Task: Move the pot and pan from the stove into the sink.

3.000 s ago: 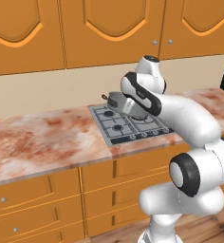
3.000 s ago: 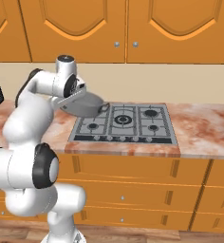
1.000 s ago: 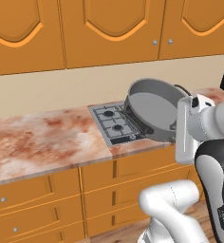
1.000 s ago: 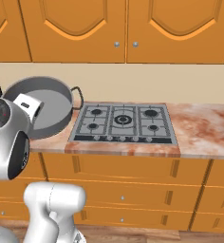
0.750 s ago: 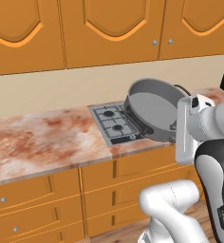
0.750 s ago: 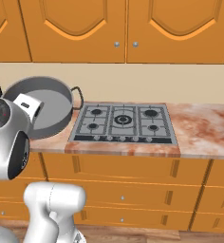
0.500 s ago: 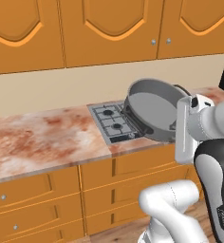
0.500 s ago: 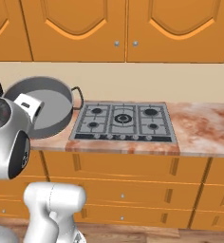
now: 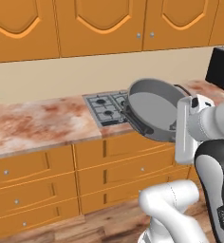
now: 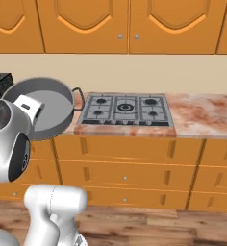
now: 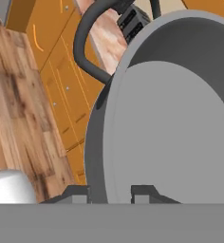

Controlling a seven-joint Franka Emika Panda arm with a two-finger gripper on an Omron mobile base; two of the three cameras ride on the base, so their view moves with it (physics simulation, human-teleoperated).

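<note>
Off the desk point(image 10: 202, 115), beside the stove point(image 10: 125, 110), the pot point(image 9: 154, 110) (tipped on edge) hangs with the jaws clamped on its rim.

1. The wide low metal pot point(image 9: 154, 110) is coloured grey, with dark loop handles.
2. The gas cooktop point(image 10: 125, 109) is finished silver-grey under black grates.
3. The stone countertop point(image 10: 202, 115) is mottled reddish-brown and cream.
4. The wooden cabinets point(image 10: 130, 158) are coloured orange.

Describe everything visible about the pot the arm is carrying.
The pot is wide, low and grey, metal by its look, with straight sides, a flat bottom and dark loop handles. It is empty, off the stove and tipped on edge in mid-air, its open side facing the cameras. The gripper has its jaws closed on the rim; nothing else touches it.
</note>
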